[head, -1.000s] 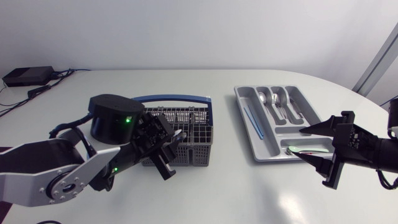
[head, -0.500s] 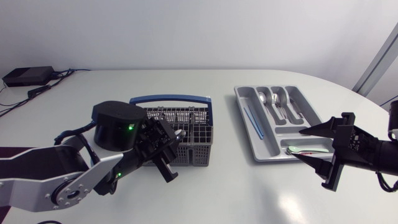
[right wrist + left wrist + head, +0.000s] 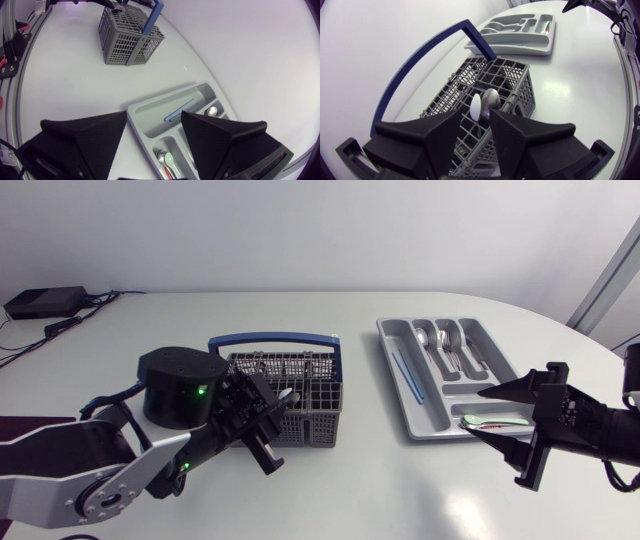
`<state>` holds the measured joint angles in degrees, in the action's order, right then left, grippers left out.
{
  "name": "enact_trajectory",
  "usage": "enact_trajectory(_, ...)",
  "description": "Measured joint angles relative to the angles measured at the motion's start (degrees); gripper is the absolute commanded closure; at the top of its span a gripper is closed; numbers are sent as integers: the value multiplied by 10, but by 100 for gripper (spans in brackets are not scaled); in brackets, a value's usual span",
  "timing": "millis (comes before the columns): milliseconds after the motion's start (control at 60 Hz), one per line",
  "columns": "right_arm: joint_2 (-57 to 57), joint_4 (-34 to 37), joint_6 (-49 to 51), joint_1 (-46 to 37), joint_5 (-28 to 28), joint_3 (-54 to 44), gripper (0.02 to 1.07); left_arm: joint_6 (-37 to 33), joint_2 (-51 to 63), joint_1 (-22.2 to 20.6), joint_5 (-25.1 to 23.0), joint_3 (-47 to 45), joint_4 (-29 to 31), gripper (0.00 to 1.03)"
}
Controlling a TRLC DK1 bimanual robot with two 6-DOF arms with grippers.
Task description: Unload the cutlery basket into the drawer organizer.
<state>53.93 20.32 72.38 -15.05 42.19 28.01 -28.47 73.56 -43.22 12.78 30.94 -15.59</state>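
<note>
Table: white and rounded, carries everything.

Your left arm comes in low from the left side and its big black wrist sits beside the basket. Your right arm comes in from the right and stops near the organizer's front end.

Drawer organizer: grey tray on the right half of the table, lying at an angle, well apart from the basket.

Cutlery basket: grey mesh, upright, left of centre, with its blue hoop handle tilted to the far side.

Right gripper: wide open and holding nothing, its fingertips over the tray's nearest compartment.

Left gripper: at the basket's near-left corner and tilted over it. In the wrist view its fingers stand a narrow gap apart, so call it open. You can't see both fingers touching anything.

Blue stick: lies in the long left slot of the tray.

Metal spoons: lie in the far middle slots.

Green and red piece: lies in the front cross slot, type unclear.

White utensil tip and metal spoon bowl: both stick up out of the basket, right at the gap ahead of your left fingertips.
</note>
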Motion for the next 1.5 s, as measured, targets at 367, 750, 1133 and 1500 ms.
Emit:
enact_trajectory(367,-12,0,0,0,0,0,28,0,24,-5,28,-3,-39,61)
enact_trajectory(750,-19,3,-2,0,0,0,28,0,44,-17,43,-3,-60,98)
enact_trajectory(1133,-19,4,-2,0,0,0,28,0,2,-27,54,-23,-66,98)
enact_trajectory(1500,-19,4,-2,0,0,-2,28,0,-50,-31,53,-24,-62,98)
